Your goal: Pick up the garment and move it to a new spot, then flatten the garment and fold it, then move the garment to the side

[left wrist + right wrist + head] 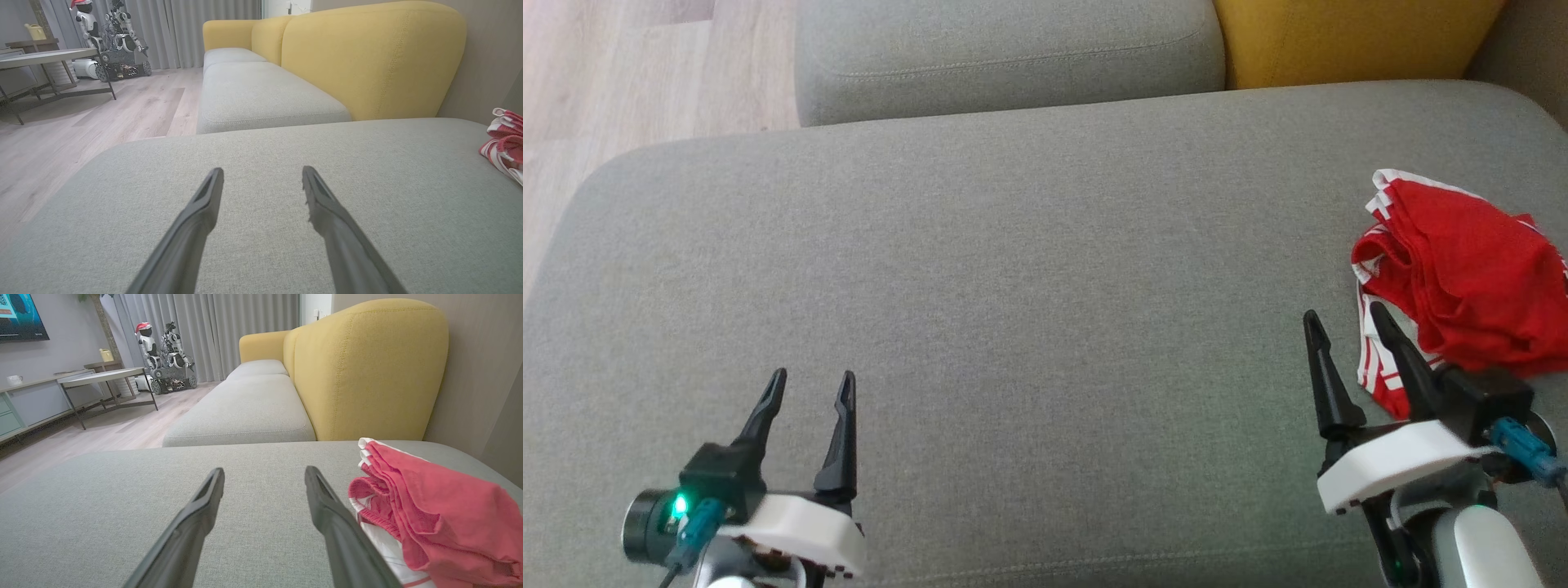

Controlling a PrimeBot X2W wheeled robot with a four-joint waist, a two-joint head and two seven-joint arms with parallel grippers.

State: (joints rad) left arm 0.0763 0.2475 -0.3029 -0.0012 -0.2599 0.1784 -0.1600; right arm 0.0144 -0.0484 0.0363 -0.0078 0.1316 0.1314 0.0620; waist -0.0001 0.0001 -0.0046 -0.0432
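Right end effector (1342, 311) gapes beside crumpled red garment (1462, 278) on cushion (1013, 286).

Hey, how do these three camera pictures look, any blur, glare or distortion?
Head view: soft even light, no glare, red garment vivid. Left wrist view: wide-angle bulge in the yellow backrest, left gripper blurred near the lens. Right wrist view: same bulge, garment paler pink.
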